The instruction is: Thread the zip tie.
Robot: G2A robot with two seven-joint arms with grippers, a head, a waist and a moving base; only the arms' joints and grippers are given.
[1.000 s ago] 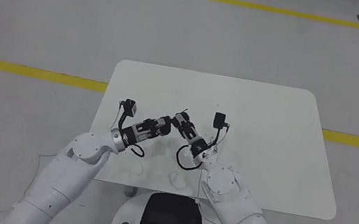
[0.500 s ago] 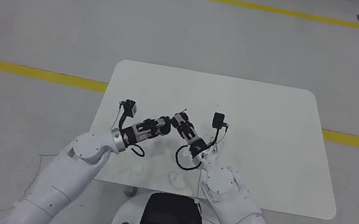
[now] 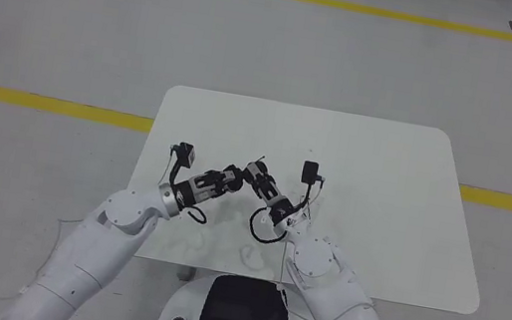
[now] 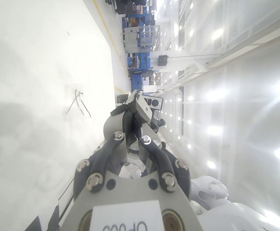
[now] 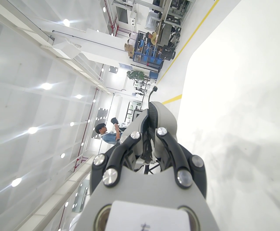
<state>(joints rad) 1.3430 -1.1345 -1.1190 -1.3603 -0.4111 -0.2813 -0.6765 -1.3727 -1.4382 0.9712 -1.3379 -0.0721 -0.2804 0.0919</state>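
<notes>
The right end effector (image 5: 150, 109) is clamped shut on a thin black plastic zip tie (image 5: 152, 94); its strap sticks out sideways from the fingertips across their line, blocky end free; the left end effector (image 4: 130, 113) meets it nearly tip to tip above the white tabletop (image 3: 384, 180), fingers drawn together, their contents impossible to make out; threading likely turns on aligning those tips; loose black ties (image 4: 78, 102) lie close together.

Zip tie (image 5: 154, 88) strap was mostly hidden between the closed fingers of the right gripper (image 5: 151, 107), only its head end stood clear, from above it was too small to make out where the left gripper (image 3: 231, 175) met the right, loose ties (image 4: 79, 102) on the table looked faint, how they overlapped was unclear
</notes>
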